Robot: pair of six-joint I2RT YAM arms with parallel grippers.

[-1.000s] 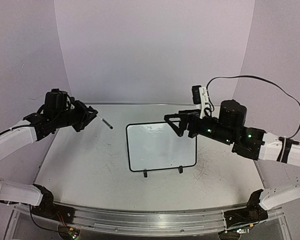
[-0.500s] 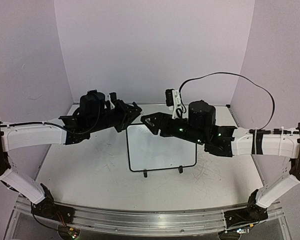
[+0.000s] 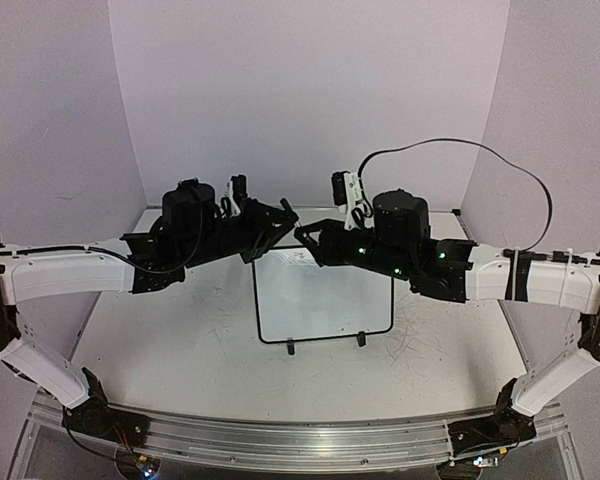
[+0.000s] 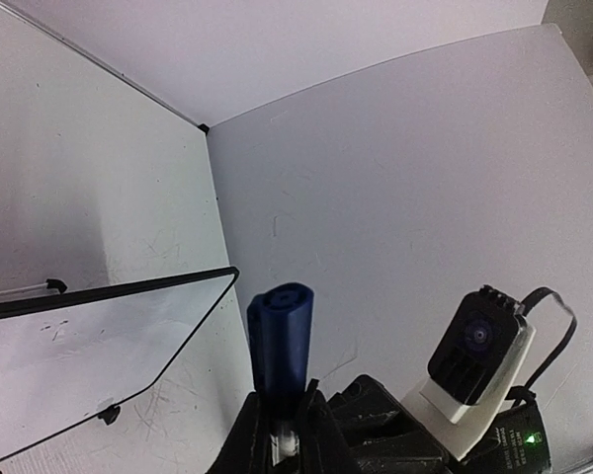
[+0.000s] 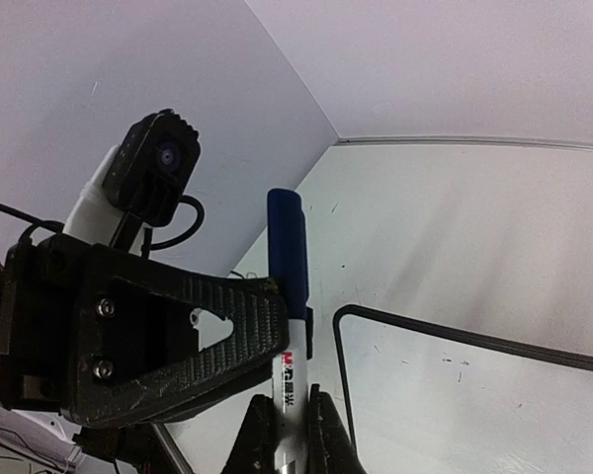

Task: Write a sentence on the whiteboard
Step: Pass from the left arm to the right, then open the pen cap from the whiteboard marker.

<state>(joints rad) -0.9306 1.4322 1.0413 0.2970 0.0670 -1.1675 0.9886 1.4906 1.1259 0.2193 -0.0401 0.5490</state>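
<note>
The whiteboard stands mid-table on two black feet, and its corner shows in the left wrist view and the right wrist view. The sentence is out of view; the board's face carries only faint specks. Above its far left corner the two grippers meet on one marker. My left gripper is shut on the marker's blue cap. My right gripper is shut on the white barrel.
The board's feet stick out toward the near side. A black cable loops above the right arm. Walls close the table at the back and sides. A metal rail runs along the near edge.
Both arms swung inward from the sides and met above the board's far left corner. The right gripper went from open to shut on the marker barrel.
</note>
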